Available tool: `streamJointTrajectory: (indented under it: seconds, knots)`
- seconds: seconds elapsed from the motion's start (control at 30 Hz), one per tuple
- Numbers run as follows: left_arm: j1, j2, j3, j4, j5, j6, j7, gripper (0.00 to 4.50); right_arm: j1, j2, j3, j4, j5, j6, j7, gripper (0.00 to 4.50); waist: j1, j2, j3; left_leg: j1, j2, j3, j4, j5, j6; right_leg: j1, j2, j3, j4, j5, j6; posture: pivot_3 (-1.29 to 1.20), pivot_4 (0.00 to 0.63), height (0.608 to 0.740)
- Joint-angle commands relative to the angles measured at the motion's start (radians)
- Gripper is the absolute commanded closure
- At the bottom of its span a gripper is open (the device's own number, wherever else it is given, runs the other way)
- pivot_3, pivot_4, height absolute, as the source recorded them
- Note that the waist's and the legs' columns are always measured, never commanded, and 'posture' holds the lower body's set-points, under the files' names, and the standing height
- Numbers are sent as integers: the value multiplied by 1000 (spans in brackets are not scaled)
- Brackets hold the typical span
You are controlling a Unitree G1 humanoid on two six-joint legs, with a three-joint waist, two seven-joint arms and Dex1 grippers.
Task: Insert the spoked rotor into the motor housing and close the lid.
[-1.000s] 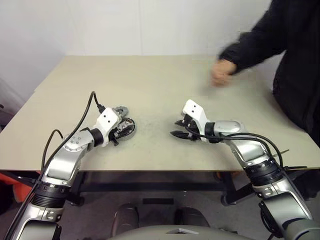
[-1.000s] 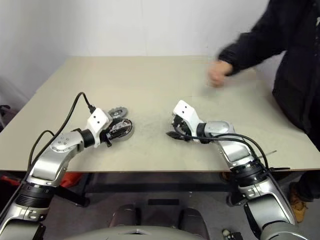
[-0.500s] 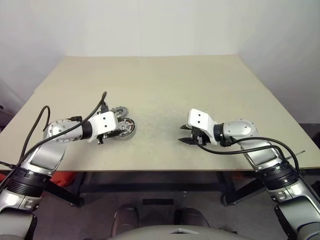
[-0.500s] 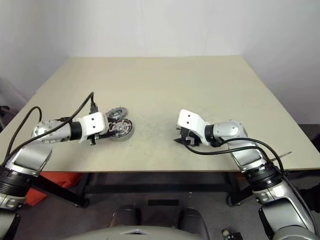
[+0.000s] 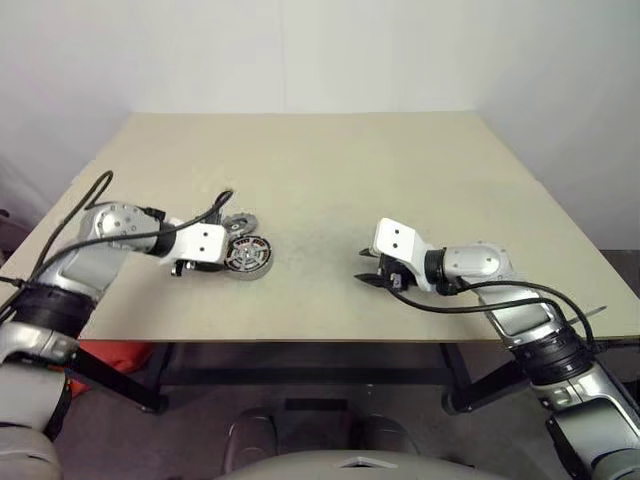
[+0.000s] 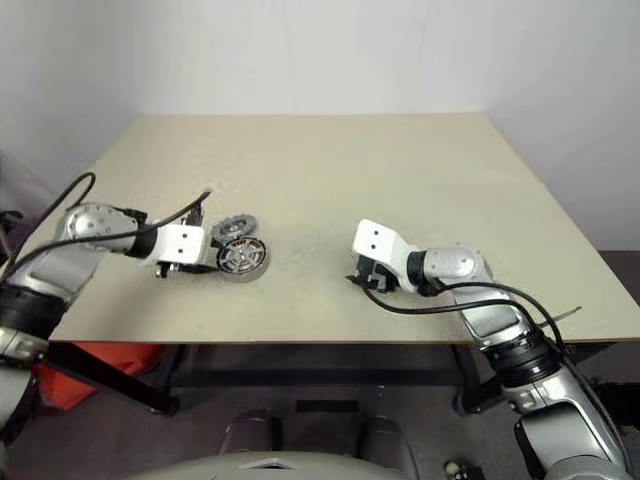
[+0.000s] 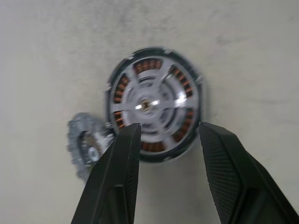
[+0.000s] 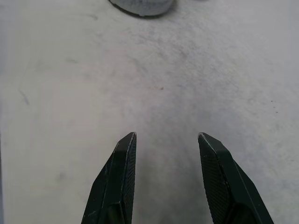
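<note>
Your left gripper [image 7: 167, 135] has its fingers apart and empty, their tips just short of the housing [image 7: 154, 103]. The rotor [image 7: 150, 105] already sits in the housing, silver spokes over the copper windings. This pair lies flat on the table [image 5: 330, 170], towards its left edge and nearer the front edge than the back. The lid [image 7: 88, 143] lies beside the housing, on the side away from the front edge, close against its rim. Your right gripper [image 8: 167, 140] is spread apart too, holding nothing, low over bare tabletop right of centre.
</note>
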Motion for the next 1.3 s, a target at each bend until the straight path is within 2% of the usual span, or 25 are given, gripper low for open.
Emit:
streamJointTrajectory:
  seconds: [0.03,0.4,0.93,1.3]
  knots:
    - [-58,-7,-11,85,4,-78,-56,2420,8,22,-28,-71,-7,25,-59,2180,-1,0,0,0,0,0,0,0,0,0,0,0,0,0,0,0,0,740]
    - [-112,-42,-38,207,14,-182,-163,2420,59,42,-28,-118,-20,60,-142,2180,2,0,0,1,0,0,-1,0,0,0,0,0,0,0,0,0,0,740]
    - [-183,-140,-102,359,94,-319,-173,2420,66,34,-42,-150,-16,72,-159,2180,5,0,0,1,0,0,-1,0,0,0,0,1,0,0,0,0,0,740]
    - [-218,-142,-117,459,143,-381,-153,2420,70,41,-52,-163,-12,90,-187,2180,6,0,0,1,0,0,-1,0,0,0,0,1,0,0,0,0,0,740]
